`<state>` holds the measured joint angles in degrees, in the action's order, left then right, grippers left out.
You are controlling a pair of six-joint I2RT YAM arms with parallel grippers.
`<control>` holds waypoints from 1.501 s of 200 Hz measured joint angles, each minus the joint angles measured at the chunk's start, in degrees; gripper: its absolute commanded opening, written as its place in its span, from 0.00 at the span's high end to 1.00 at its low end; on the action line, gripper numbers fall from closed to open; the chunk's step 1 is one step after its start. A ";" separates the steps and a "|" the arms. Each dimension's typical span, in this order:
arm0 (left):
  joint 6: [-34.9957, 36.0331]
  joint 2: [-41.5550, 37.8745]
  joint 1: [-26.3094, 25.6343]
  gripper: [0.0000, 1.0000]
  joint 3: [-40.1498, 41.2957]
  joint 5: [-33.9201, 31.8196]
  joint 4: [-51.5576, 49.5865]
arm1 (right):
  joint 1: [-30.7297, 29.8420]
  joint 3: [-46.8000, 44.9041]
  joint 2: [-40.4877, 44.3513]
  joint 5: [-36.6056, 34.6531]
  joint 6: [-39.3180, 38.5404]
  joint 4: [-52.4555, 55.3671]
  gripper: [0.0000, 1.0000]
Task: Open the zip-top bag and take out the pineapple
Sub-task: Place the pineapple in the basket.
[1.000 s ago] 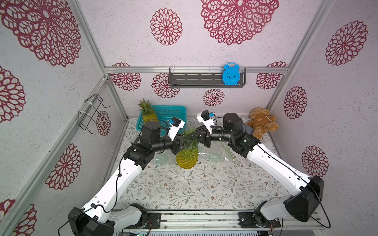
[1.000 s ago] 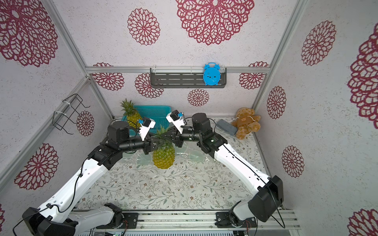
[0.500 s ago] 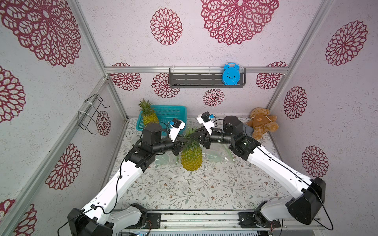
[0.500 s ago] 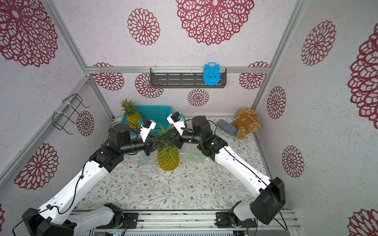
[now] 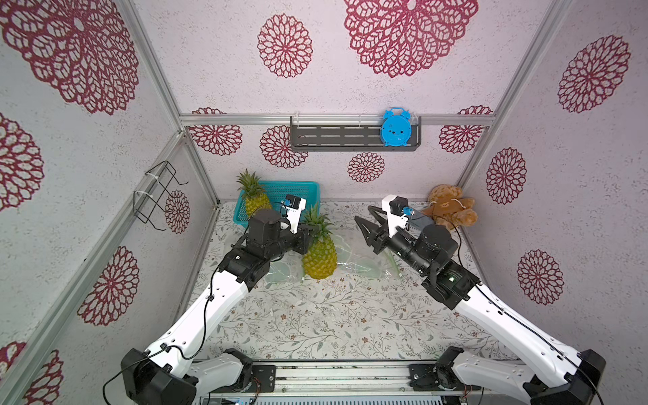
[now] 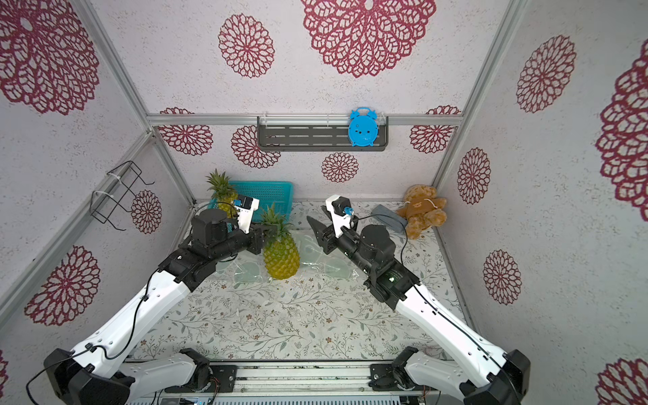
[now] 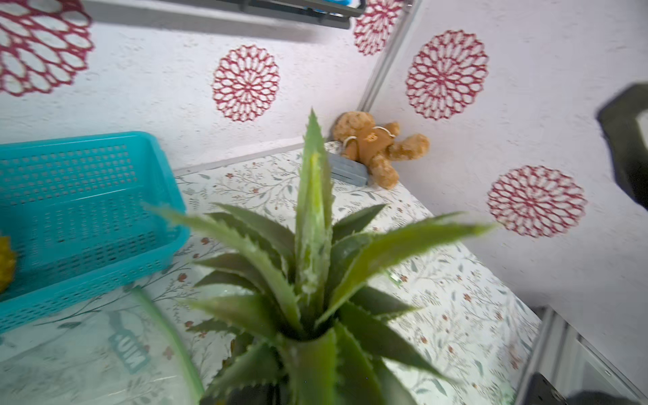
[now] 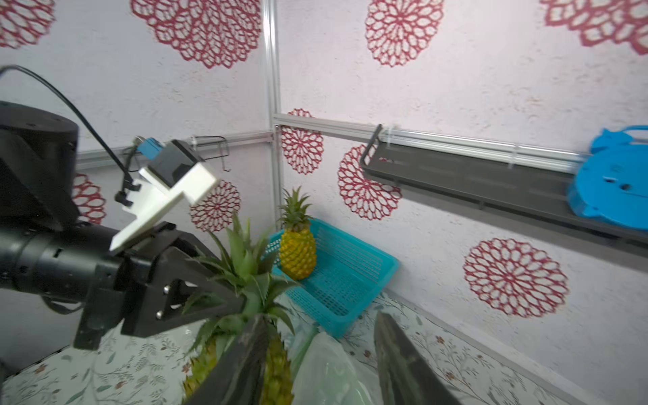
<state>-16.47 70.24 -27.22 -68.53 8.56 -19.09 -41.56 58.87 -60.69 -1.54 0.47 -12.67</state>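
The pineapple hangs in the air outside the zip-top bag in both top views, with the flattened plastic below it; your left gripper sits at its top while your right gripper hangs well apart, jaws wide and empty. From the left wrist you see the crown leaves filling the lower middle of the frame, so the grip is hidden there. From the right wrist the left jaws look pinched together on those leaves; release now and the lifted fruit would drop to the table.
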 measured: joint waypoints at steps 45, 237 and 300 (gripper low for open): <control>-2.23 7.54 1.29 1.00 -4.81 -13.75 3.63 | 0.00 -4.20 3.96 -6.84 0.13 0.09 0.46; 7.56 41.83 12.11 1.00 -26.32 -19.41 24.83 | 0.00 -6.99 6.75 -10.21 2.10 2.25 0.44; 9.11 49.96 14.27 1.00 -30.27 -17.81 25.81 | 0.00 -6.99 6.73 -9.55 2.75 3.17 0.43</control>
<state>-7.35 120.20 -12.95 -98.80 -9.26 6.72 -41.56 51.88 -53.95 -11.09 3.22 -9.50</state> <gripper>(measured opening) 0.208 0.570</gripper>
